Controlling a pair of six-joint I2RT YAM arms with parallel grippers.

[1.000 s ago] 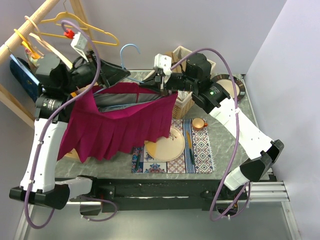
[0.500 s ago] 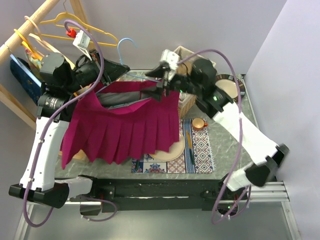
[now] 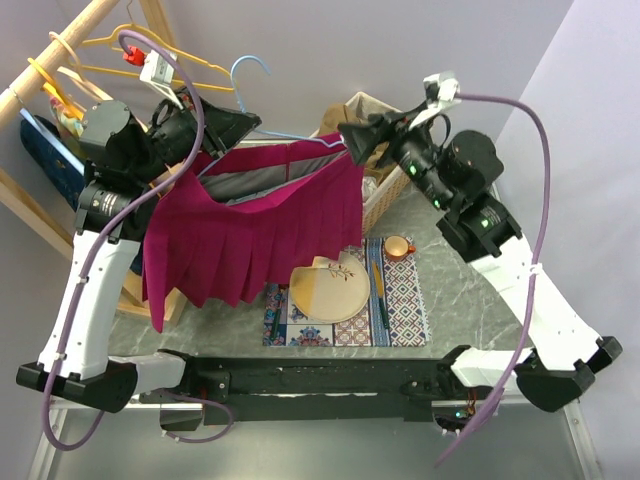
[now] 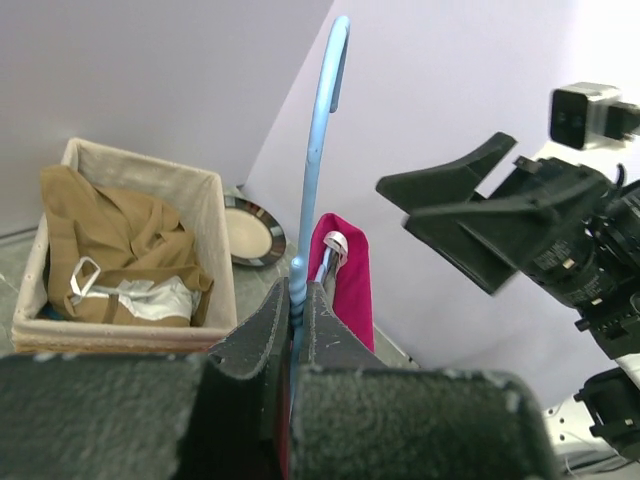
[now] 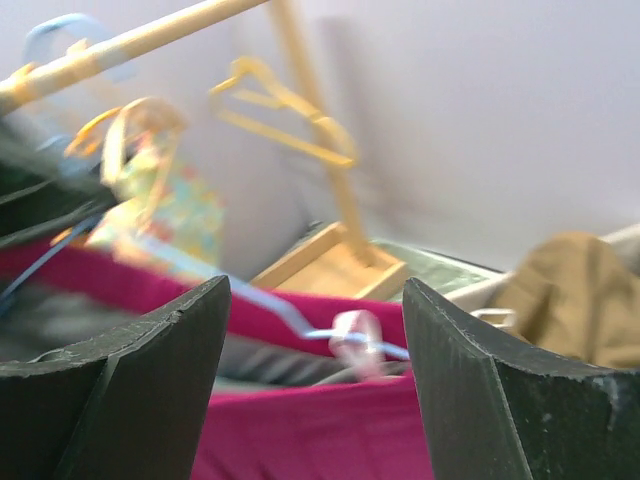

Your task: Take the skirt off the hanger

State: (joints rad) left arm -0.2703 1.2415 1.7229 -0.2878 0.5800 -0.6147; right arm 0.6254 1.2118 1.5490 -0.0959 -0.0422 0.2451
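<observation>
A magenta pleated skirt (image 3: 260,225) hangs by its waistband from a light-blue hanger (image 3: 250,80) held above the table. My left gripper (image 3: 243,125) is shut on the hanger's neck (image 4: 297,300), just below the hook (image 4: 322,120). The skirt's right end (image 4: 345,285) sits under a pale clip (image 5: 355,335). My right gripper (image 3: 352,142) stands open just right of that end. Its fingers (image 5: 160,380) frame the clip and the skirt (image 5: 320,430) without touching them.
A wooden rack with yellow hangers (image 3: 150,50) stands at the back left. A lined basket (image 4: 225,250) holding tan cloth sits behind the skirt, with a plate (image 4: 250,232) beside it. A patterned mat (image 3: 405,300), a round wooden board (image 3: 330,285) and a small cup (image 3: 398,247) lie below.
My right gripper has let go of the hanger, opened and drawn back up and to the right. My left gripper has shut on the hanger's neck and lifted it.
</observation>
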